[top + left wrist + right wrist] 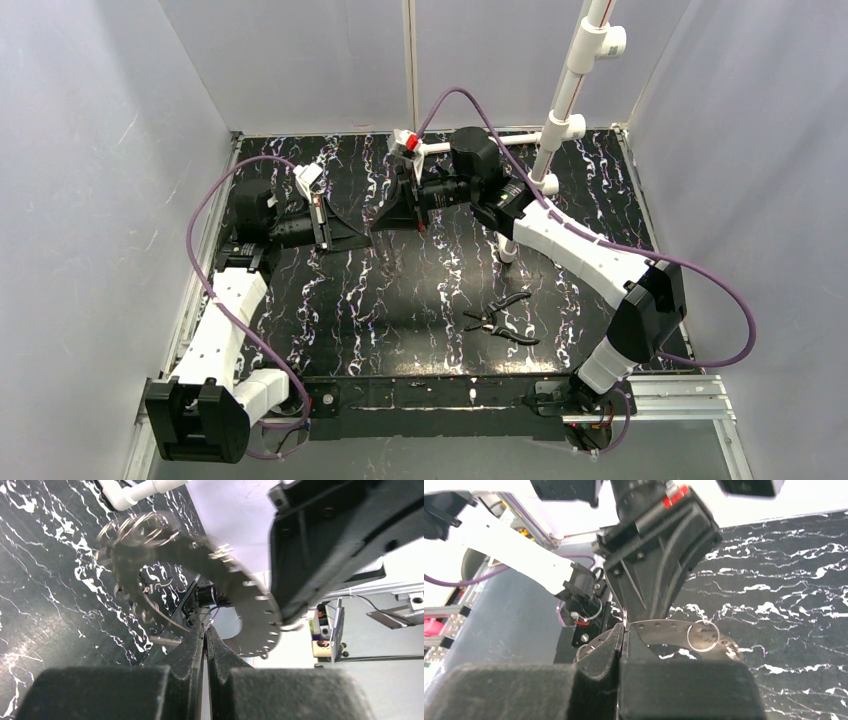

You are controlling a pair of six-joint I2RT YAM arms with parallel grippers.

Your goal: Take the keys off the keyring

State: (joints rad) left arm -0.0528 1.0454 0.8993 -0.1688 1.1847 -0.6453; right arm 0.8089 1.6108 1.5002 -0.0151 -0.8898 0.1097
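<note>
The keyring is a wide grey metal band with small holes and a hollow centre, held in the air over the back middle of the table. Thin wire rings hang on it. One wire ring lies against the band in the right wrist view. My left gripper is shut, its tips at the band's edge. My right gripper is shut on the band from the opposite side. The two grippers meet tip to tip in the top view, where the ring is mostly hidden. No separate key is clear.
Black-handled pliers lie on the black marbled table at the front right. A white PVC pipe stand rises at the back right. White walls close in three sides.
</note>
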